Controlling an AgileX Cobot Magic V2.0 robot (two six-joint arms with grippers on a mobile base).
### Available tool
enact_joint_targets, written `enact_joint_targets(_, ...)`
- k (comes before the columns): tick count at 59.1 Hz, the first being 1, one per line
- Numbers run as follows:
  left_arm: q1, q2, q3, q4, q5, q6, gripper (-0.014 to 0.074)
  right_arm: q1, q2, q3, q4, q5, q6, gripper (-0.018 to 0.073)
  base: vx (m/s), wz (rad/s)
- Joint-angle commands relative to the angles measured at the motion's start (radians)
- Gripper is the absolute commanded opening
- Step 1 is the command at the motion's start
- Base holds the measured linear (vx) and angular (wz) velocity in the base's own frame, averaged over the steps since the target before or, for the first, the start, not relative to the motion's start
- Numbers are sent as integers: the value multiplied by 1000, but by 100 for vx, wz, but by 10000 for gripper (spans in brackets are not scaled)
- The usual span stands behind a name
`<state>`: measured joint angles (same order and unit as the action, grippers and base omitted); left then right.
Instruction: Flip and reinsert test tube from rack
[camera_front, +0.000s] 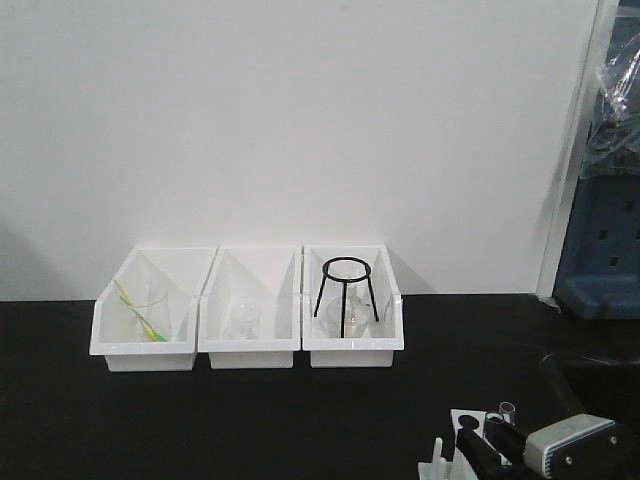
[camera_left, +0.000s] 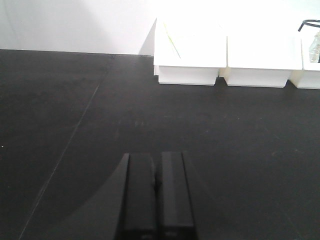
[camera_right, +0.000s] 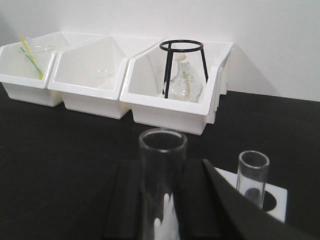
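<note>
In the right wrist view a clear test tube (camera_right: 162, 170) stands upright, open rim up, between the black fingers (camera_right: 130, 200) of my right gripper (camera_right: 161, 162), which is shut on it. White pegs show through its lower glass. A second clear tube (camera_right: 252, 175) stands in a hole of the white rack (camera_right: 274, 197) just to the right. The front view shows the rack (camera_front: 465, 420), a tube rim (camera_front: 507, 408) and the right gripper (camera_front: 497, 448) at the bottom right. My left gripper (camera_left: 157, 160) is shut on nothing over the bare black table.
Three white bins line the back wall: the left bin (camera_front: 143, 345) holds a beaker and yellow-green sticks, the middle bin (camera_front: 250, 345) a small beaker, the right bin (camera_front: 352, 345) a black ring stand (camera_front: 347, 290) over a flask. Blue equipment (camera_front: 600, 260) stands far right.
</note>
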<state>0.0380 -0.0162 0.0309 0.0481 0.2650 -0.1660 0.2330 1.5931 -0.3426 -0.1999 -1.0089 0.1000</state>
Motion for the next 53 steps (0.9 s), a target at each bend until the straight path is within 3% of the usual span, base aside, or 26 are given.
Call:
enact_joint_targets(1, -3, -10, 2, -5, -85, 0, -6, -3, -25, -21, 0, -105, -6, 268, 0, 0)
enact_joint_targets(14, -3, -10, 2, -5, -85, 0, -6, -3, -28, -21, 4, -184, -6, 447, 0, 0)
enact_joint_targets(30, -3, -10, 2, -5, -85, 0, -6, -3, -163, -29, 2, -204, -6, 463, 0, 0)
enact_joint_targets(35, -3, -10, 2, -5, -85, 0, -6, -3, -253, -52, 7, -153, -2, 463, 0, 0)
enact_joint_targets(43, -3, -10, 2, -5, -85, 0, -6, -3, -415, -146, -3, 126, 5, 452, 0, 0)
enact_joint_targets(49, -3, -10, 2, -5, -85, 0, -6, -3, -528, -238, -2, 449, 39, 405, 0, 0)
enact_joint_targets(53, -3, -10, 2, -5, -85, 0, -6, -3, -598, -311, -1, 699, 75, 323, 0, 0)
